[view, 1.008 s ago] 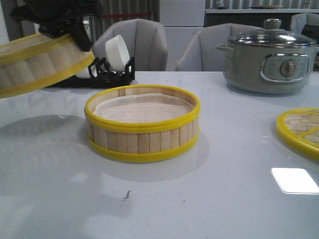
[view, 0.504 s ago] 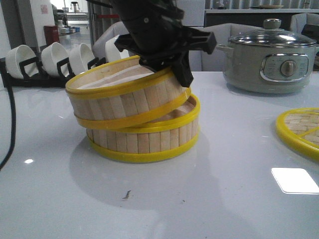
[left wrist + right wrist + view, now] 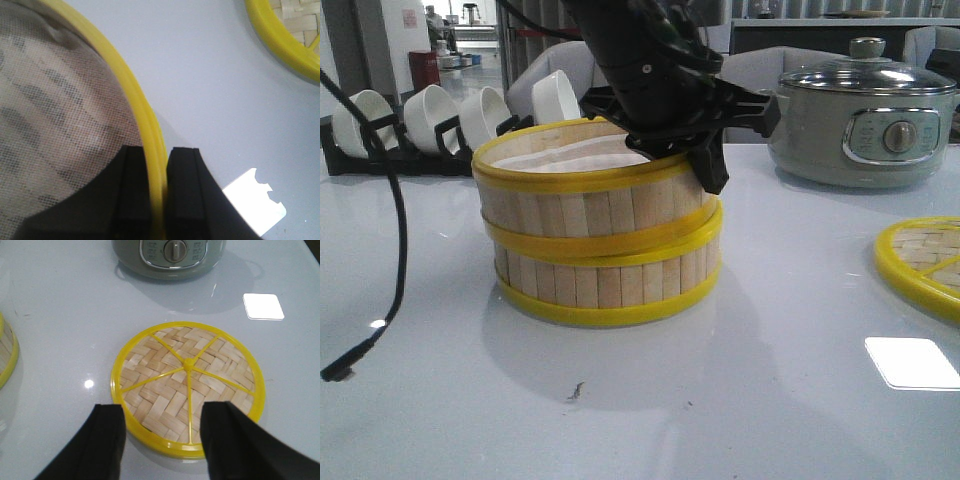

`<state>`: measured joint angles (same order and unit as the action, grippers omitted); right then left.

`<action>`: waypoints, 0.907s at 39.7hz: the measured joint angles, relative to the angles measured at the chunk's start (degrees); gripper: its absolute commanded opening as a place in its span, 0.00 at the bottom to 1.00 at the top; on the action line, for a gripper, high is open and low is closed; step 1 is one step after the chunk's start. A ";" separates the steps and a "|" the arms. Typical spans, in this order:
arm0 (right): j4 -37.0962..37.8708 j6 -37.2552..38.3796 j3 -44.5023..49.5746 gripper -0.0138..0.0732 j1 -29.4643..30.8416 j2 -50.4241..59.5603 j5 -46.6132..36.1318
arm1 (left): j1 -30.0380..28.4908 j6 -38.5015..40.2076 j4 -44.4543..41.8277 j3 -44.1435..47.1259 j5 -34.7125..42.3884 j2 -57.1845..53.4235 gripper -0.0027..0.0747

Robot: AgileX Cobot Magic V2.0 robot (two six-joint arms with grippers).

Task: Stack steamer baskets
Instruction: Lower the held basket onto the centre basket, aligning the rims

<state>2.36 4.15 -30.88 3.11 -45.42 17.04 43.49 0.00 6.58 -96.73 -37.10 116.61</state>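
yellow-rimmed upper steamer basket (image 3: 585, 190) sits on top of the lower steamer basket (image 3: 610, 285), nr the middle of the tabletop (image 3: 770, 400) in front view. upper one is shifted a bit to the left vs the lower one and looks slightly tilted, so the rims don't line up exactly. white paper liner shows inside the upper basket.

left gripper (image 3: 159, 165) comes down from above at the upper basket's right side; wrist view shows its jaws clamped on the yellow top rim, one finger inside over the liner, the other outside the wall.

right gripper (image 3: 162, 440) hangs over the flat woven lid (image 3: 187, 385) w/ jaws wide apart, holding nothing. lid lies flat on the tabletop, well apart from the baskets, at the right edge of front view.

grey-green cooker pot (image 3: 860, 115) w/ glass lid stands at the back right. white bowls in a black rack (image 3: 430, 125) stand at the back left. black cable (image 3: 390, 260) droops down on the left, its end resting nr the tabletop.
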 measured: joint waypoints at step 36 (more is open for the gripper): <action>0.00 0.00 0.00 0.67 0.00 0.00 0.27 | 0.00 0.00 0.60 -0.36 -0.05 0.13 0.15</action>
<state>2.36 4.15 -30.88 3.11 -45.42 17.31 43.49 0.00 7.19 -97.09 -37.15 116.74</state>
